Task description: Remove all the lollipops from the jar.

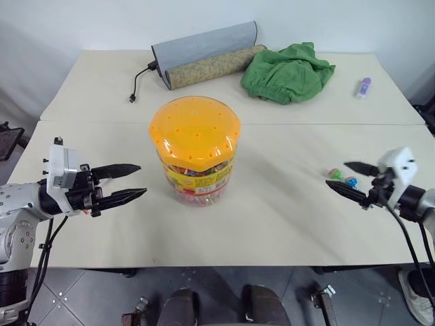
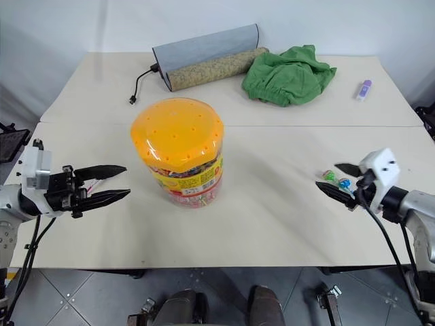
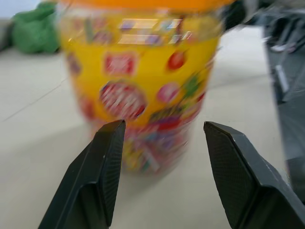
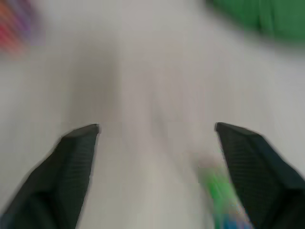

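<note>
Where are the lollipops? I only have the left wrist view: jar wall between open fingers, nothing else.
Observer: Two lollipops, with green and blue showing, lie on the table on the robot's right side, well apart from the jar.
Operator: Any still stuck in the lid?
Observer: From the head views, the holes in the orange lid look bare, with no sticks rising from them.
Operator: Right gripper holding one?
Observer: No. The right gripper is open with nothing clamped; the two lollipops lie right at its fingertips.
</note>
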Robot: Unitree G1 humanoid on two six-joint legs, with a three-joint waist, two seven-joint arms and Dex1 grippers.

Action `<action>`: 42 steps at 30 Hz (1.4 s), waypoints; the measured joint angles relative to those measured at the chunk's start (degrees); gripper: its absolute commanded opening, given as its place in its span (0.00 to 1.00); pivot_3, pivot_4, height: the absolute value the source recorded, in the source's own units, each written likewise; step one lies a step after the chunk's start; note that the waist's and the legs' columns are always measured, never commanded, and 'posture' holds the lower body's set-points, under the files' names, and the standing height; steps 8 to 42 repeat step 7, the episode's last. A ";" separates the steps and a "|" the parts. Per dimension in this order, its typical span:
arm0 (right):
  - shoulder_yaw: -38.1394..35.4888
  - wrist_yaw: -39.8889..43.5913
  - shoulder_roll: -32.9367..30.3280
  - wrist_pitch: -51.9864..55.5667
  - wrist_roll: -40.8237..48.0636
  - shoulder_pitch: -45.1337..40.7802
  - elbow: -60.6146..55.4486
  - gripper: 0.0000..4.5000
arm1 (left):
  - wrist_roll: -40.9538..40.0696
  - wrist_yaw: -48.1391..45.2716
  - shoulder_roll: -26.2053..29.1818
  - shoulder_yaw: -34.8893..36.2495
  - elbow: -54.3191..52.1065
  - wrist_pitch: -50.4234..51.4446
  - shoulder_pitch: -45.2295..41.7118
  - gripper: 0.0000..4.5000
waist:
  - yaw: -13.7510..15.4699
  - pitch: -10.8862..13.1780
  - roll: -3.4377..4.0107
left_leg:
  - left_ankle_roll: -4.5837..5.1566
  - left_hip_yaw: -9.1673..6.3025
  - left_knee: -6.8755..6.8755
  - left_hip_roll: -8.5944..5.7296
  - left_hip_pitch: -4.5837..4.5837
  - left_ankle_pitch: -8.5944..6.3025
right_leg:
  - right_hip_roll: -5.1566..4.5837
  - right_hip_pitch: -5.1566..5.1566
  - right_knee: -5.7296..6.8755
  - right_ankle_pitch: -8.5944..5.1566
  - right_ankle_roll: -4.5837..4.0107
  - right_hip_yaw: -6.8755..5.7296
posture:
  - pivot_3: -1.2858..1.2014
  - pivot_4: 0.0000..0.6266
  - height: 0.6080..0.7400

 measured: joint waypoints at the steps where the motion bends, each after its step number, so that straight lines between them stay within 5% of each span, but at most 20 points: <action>1: -0.47 1.18 0.23 -0.64 1.36 1.12 -2.18 0.99 | 0.86 0.48 0.05 0.20 0.83 -0.65 0.43 0.62 | 0.00 0.00 0.00 | 0.00 0.00 0.00 0.00 0.00 0.00 | 0.00 0.00 0.01 0.00 0.00 0.00 | 0.52 0.24 1.00; 7: 4.92 5.67 2.79 -5.59 1.38 7.78 -15.36 0.99 | 6.91 4.64 -1.30 0.77 4.71 -6.37 5.52 0.62 | 0.00 -0.05 -0.08 | 0.00 -0.05 0.00 0.01 0.05 -0.01 | -0.01 0.03 0.06 0.00 0.00 -0.01 | 0.52 0.24 1.00; 42: 4.92 5.67 2.79 -5.59 1.38 7.78 -15.36 0.99 | 6.91 4.64 -1.30 0.77 4.71 -6.37 5.52 0.62 | 0.00 -0.05 -0.08 | 0.00 -0.05 0.00 0.01 0.05 -0.01 | -0.01 0.03 0.06 0.00 0.00 -0.01 | 0.52 0.24 1.00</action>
